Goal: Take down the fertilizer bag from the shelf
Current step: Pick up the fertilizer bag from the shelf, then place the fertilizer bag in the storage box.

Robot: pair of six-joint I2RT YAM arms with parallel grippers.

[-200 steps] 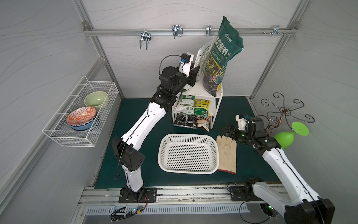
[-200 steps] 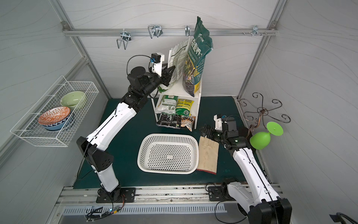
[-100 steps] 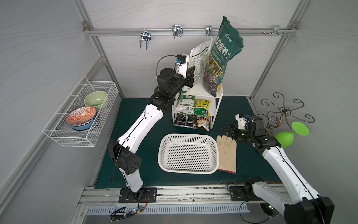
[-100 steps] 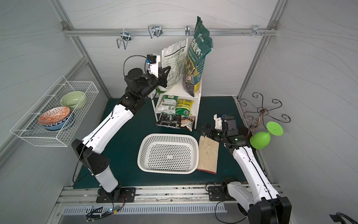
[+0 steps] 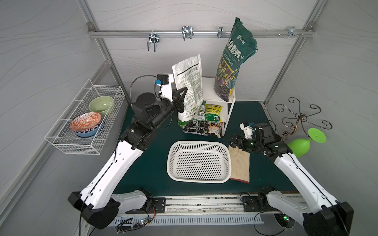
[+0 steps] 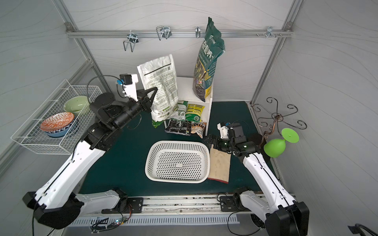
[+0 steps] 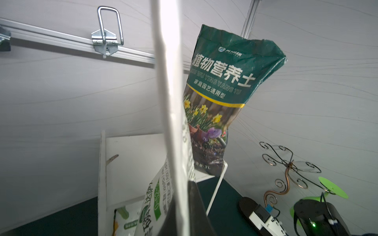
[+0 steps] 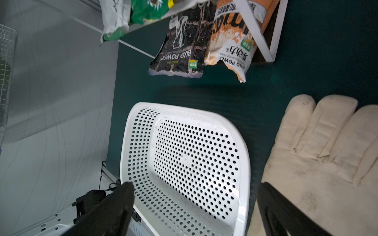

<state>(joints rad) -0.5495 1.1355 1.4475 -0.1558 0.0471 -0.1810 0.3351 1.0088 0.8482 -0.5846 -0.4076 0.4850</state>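
At the left of both top views a white wire basket (image 5: 84,122) on the wall holds a green bowl (image 5: 101,104) and an orange patterned bowl (image 5: 86,122). Centre-left, the left gripper (image 5: 181,97) is clamped on the left edge of a white fertilizer bag (image 5: 189,81), which is lifted clear of the shelf (image 5: 208,90) and hangs just left of it, upright with a slight tilt. In the left wrist view the bag's edge (image 7: 169,102) runs up the middle of the frame. A tall dark green soil bag (image 5: 235,59) stands on the shelf's top board; smaller packets (image 5: 204,120) fill the lower tiers. At lower centre lies a white perforated basket (image 5: 198,161), a beige glove (image 5: 240,163) touching its right side. Right of centre, the right gripper (image 5: 233,141) hovers over the glove's fingers, jaws wide, holding nothing. At far right a green plastic goblet (image 5: 302,143) hangs on a scrolled wire rack (image 5: 300,116).
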